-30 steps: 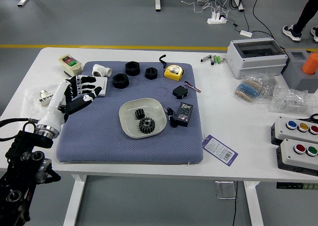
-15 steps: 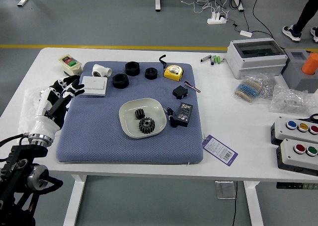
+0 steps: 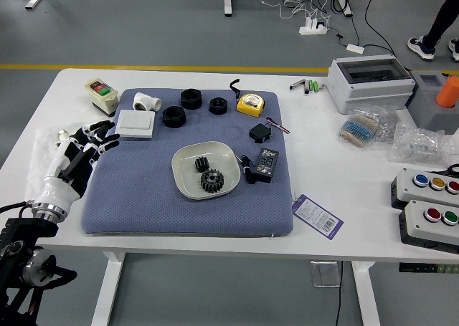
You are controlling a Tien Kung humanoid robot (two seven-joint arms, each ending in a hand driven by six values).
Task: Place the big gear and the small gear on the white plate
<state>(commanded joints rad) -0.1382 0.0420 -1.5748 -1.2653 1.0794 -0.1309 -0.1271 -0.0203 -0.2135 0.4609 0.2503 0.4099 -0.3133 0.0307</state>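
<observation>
two gears (image 3: pixel 211 180) on white plate (image 3: pixel 186 170), left arm (image 3: pixel 36 267) partly out-of-frame

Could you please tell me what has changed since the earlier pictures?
The left hand has drawn back to the left and nearer the robot, leaving the white box fully in view. Nothing was visibly grasped or released. The big gear and small gear stayed on the plate.
</observation>
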